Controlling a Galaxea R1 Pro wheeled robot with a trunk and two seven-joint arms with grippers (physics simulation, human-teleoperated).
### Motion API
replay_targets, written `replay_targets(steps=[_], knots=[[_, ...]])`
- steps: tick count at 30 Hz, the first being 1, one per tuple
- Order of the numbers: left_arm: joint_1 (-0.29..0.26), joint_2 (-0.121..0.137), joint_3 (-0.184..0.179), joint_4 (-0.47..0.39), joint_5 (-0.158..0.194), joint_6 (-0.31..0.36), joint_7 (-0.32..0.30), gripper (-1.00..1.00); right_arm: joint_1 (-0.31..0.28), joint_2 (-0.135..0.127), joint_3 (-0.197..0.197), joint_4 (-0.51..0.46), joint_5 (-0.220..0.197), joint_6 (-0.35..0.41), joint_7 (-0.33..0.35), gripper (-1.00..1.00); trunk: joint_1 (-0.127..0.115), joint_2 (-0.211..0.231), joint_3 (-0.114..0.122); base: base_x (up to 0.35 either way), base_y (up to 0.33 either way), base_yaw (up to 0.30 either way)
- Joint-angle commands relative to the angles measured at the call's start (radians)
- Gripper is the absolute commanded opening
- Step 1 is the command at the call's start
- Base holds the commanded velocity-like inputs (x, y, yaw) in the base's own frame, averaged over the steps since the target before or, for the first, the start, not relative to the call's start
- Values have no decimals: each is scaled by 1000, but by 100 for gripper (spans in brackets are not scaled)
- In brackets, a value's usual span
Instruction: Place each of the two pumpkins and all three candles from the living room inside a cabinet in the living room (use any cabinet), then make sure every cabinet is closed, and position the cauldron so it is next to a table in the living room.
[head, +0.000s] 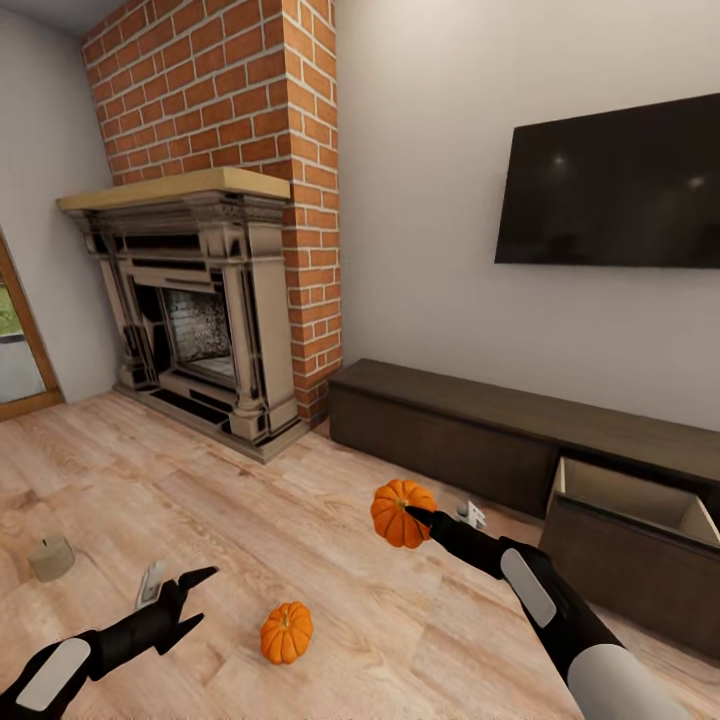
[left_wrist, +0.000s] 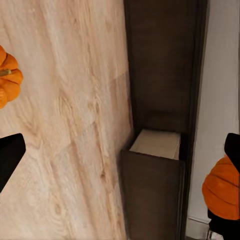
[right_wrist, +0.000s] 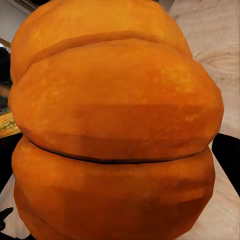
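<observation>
Closest to me, my left pincer (head: 192, 598) hangs low over the plank floor (head: 200, 500), its two black fingers spread apart with nothing between them. Just beyond it shows a small white part of my left wrist. Off to its left a cream candle (head: 51, 557) stands upright on the boards. Between my arms the second pumpkin (head: 286, 632) sits on the floor, stem up. My right pincer (head: 418, 518) is clamped on the first pumpkin (head: 402, 512), holding it up off the floor; in the right wrist view its orange ribs (right_wrist: 115, 130) press right up to the lens. Further out to the right, the long dark-brown cabinet (head: 440, 440) runs along the wall, one drawer (head: 640, 520) pulled open with its pale beige inside showing, the other fronts shut. Further left stands the stone-coloured fireplace (head: 200, 310) against the red brick chimney (head: 240, 90). The black television (head: 615, 185) hangs above the cabinet.
</observation>
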Motion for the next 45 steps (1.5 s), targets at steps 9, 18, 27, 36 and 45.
replay_targets(steps=[9, 18, 27, 36, 45], knots=[[-2, 8, 7, 22, 14, 6, -2, 100, -1, -4, 0, -1, -8, 2, 17, -100, 7, -9, -35, 0, 0, 0], [-2, 7, 7, 22, 15, 2, 0, 100, -1, -2, -1, -1, -7, -1, 50, -100, 11, -12, -70, 0, 0, 0], [-2, 3, 7, 22, 14, -4, 8, 100, -1, 3, 0, -1, -7, -1, 50, -100, 15, -14, -105, 0, 0, 0], [-2, 1, 6, 22, 12, -8, 13, 100, -1, 1, 0, -1, -5, -2, 48, -100, 19, -16, -140, 0, 0, 0], [-2, 0, 5, 22, 11, -11, 14, 100, -1, 1, 0, 0, -6, -3, 48, -100, 23, -18, -174, 0, 0, 0]])
